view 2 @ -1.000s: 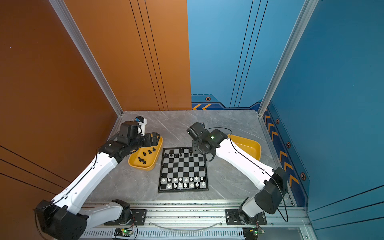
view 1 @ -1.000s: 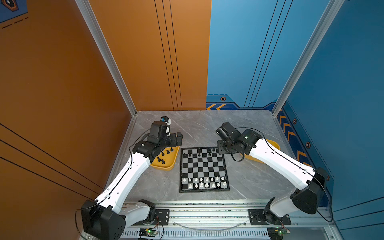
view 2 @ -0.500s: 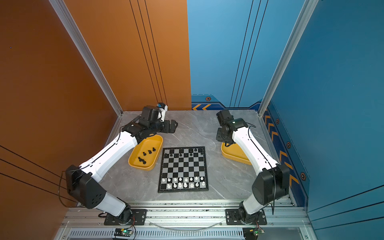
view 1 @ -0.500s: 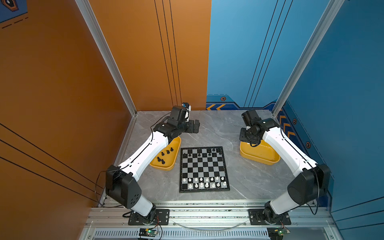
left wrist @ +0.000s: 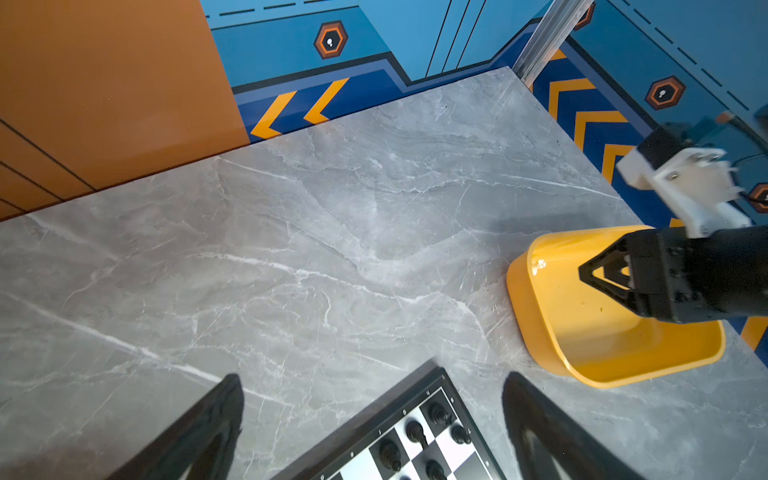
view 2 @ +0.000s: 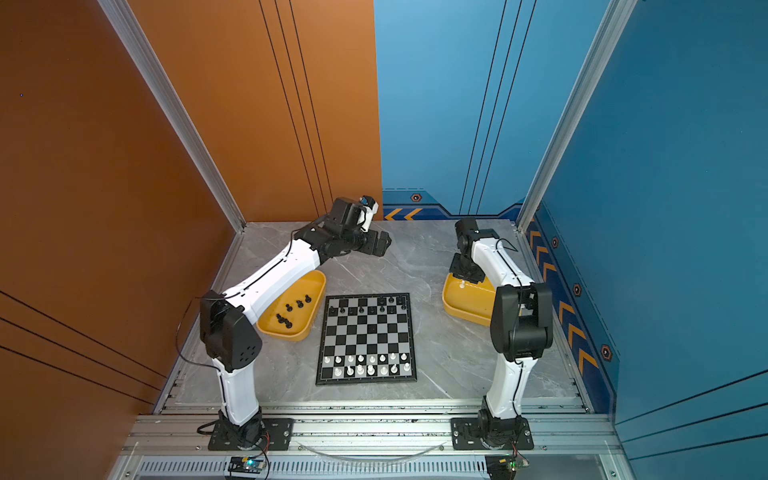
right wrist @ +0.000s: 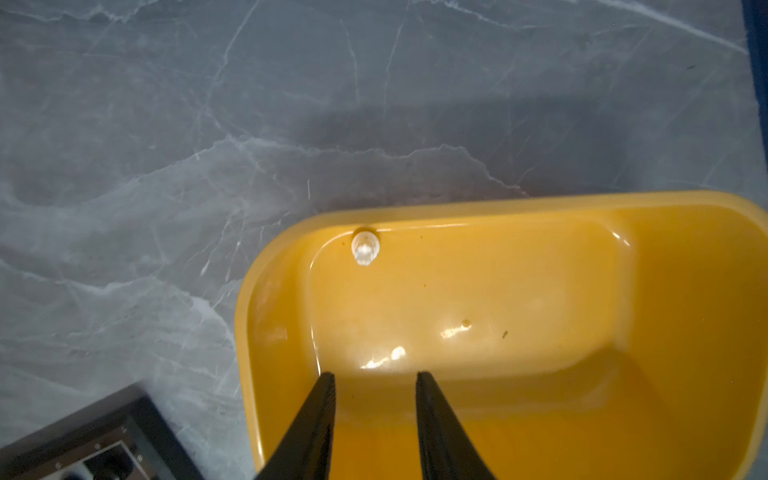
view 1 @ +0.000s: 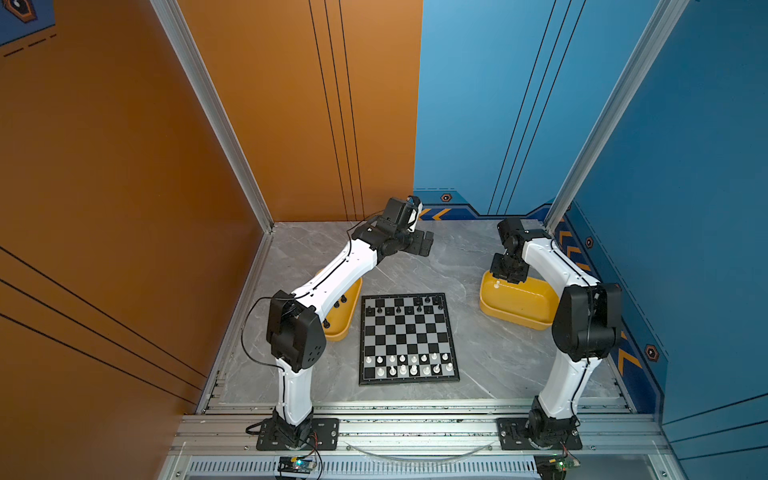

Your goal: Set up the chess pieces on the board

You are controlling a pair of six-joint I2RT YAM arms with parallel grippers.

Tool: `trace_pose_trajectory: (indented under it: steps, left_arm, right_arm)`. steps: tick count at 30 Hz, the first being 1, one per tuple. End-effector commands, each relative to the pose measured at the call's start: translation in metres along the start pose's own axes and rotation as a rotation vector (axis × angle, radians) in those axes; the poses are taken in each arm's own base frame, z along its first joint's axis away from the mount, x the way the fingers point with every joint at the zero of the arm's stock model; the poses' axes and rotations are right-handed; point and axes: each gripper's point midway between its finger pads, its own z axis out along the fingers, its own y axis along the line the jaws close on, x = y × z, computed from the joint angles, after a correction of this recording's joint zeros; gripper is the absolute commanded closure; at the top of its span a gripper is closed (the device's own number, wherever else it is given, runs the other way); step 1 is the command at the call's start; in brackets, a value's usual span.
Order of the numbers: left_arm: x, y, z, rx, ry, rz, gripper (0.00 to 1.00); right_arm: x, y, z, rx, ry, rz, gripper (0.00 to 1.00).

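chess pieces (view 1: 402,358), where do they stand right now?

white fills the two near rows of the board (view 1: 409,336), apart from what looks like one bare corner square. black is only partly set along the far rows. a handful of black men (view 2: 299,304) lie in the left tray (view 2: 291,335). one last white piece (right wrist: 365,248) stands in a corner of the right tray (right wrist: 540,203), hard against its wall.

what moved in the last second?

both arms. a second ago i had the right gripper (right wrist: 375,376) at the board's far right corner. it has swung out and now hangs over the right tray, fingers narrowed but apart, nothing between them. the left gripper (left wrist: 372,378) has left its tray and hovers over bare table (left wrist: 332,208) behind the board, fingers spread wide, empty.

and for the task?

i judge the right arm is going for that last white piece. it sits straight ahead of my fingers, not between them, so i must shift toward that corner before descending. the wall leaves little room for one finger.
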Motion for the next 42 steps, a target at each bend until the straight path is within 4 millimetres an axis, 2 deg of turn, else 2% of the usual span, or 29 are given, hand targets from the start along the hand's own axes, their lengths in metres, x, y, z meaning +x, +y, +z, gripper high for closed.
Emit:
trace_pose_trajectory:
  steps: [1,4,8,13,18,23,32,42]
  left_arm:
    - [-0.001,-0.002,0.008,0.021,0.036,0.014,0.02]
    - [-0.007,0.003,0.017,0.027,0.031,-0.016,0.02]
    - [-0.008,0.021,0.024,0.01,0.036,-0.078,0.02]
    - [-0.005,0.035,0.029,-0.006,0.044,-0.118,0.02]
    - [-0.003,0.036,0.033,-0.003,0.052,-0.128,0.02]
    - [0.0,0.036,0.035,0.003,0.06,-0.133,0.02]
    - [-0.005,0.03,0.028,0.012,0.047,-0.126,0.02]
    - [0.006,0.02,0.018,0.001,0.063,-0.085,0.02]
  right_arm:
    - [-0.019,0.008,0.009,-0.036,-0.017,-0.007,0.64]
    - [-0.023,0.01,0.024,-0.039,-0.002,-0.006,0.64]
    - [-0.025,0.014,0.044,-0.052,0.03,-0.003,0.64]
    - [-0.029,0.016,0.055,-0.054,0.044,-0.004,0.64]
    - [-0.027,0.012,0.063,-0.05,0.065,0.0,0.64]
    - [-0.029,0.01,0.067,-0.043,0.06,0.0,0.65]
    - [-0.028,0.006,0.067,-0.043,0.048,-0.009,0.76]
    - [-0.023,0.002,0.06,-0.043,0.046,-0.025,0.81]
